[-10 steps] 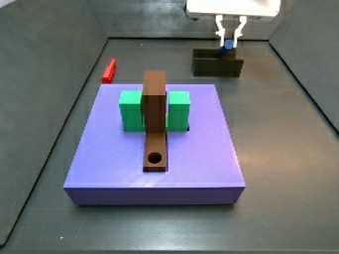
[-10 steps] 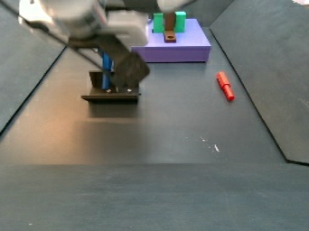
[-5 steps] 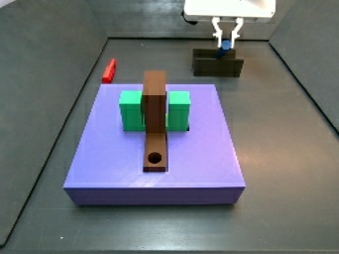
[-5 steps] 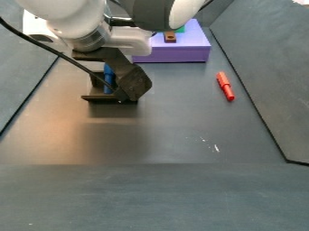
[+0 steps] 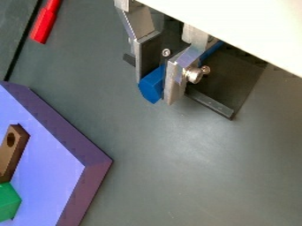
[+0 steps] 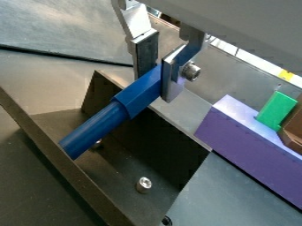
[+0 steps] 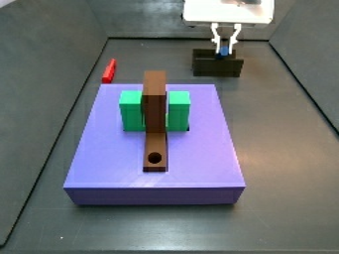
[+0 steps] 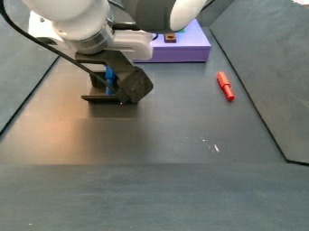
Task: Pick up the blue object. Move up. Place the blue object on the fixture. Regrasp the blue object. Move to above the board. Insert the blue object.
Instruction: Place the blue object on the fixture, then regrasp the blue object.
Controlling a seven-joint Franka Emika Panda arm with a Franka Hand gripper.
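Observation:
The blue object (image 6: 113, 112) is a slim blue peg leaning tilted, its lower end down inside the dark fixture (image 6: 144, 152). My gripper (image 6: 162, 69) is shut on the peg's upper end, and both fingers (image 6: 147, 55) press against its sides. In a wrist view the peg's end (image 5: 151, 86) shows between the plates of the gripper (image 5: 161, 72), in front of the fixture (image 5: 227, 86). In both side views the gripper (image 7: 225, 42) (image 8: 108, 74) hangs right over the fixture (image 7: 219, 64) (image 8: 112, 96). The purple board (image 7: 185, 159) lies apart from it.
A red peg (image 7: 109, 69) (image 8: 225, 86) lies loose on the dark floor. The board carries green blocks (image 7: 131, 111) and a long brown bar (image 7: 155, 124) with a round hole. Dark walls (image 7: 54, 79) enclose the floor on both sides.
The arm is still over the fixture and the wrist sits slightly lower. The blue peg stays in the fixture between the fingers.

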